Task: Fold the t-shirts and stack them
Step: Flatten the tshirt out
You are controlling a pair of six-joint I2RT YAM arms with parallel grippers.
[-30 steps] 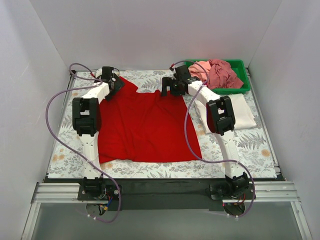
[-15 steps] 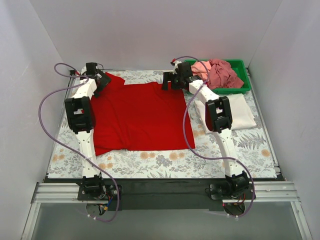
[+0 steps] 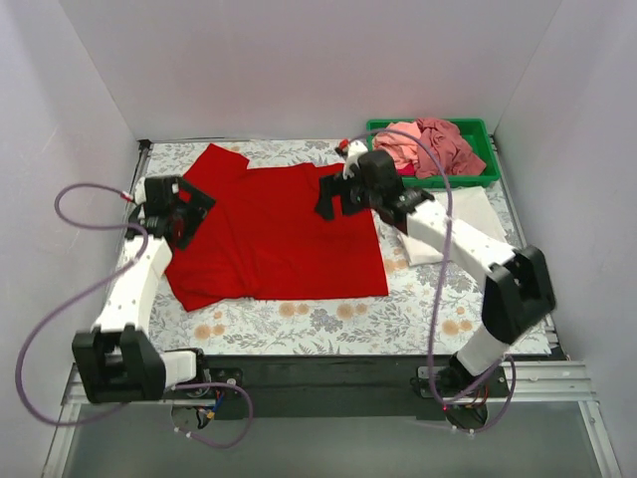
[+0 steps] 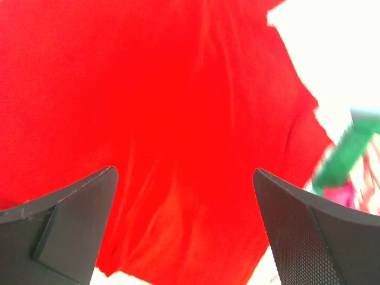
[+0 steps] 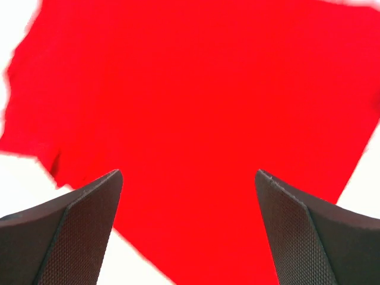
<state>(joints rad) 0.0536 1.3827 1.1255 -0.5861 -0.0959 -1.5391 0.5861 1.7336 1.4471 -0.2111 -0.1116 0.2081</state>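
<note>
A bright red t-shirt lies spread flat on the floral table, one sleeve pointing to the far left. My left gripper hovers over its left edge, jaws wide open and empty; the left wrist view shows red cloth below the left gripper. Over the shirt's far right corner hangs my right gripper, likewise open with nothing in it, red cloth filling the view beyond the right gripper. A folded white t-shirt lies to the right, partly under the right arm. Pink and dusty rose t-shirts are heaped in the tray.
The green plastic tray stands at the far right corner, and shows blurred as the tray in the left wrist view. White walls close in the table on three sides. Purple cables loop off both arms.
Both arms have drawn back from the shirt's far corners toward the near side. The red shirt has shifted slightly left and away from me and now lies still.
</note>
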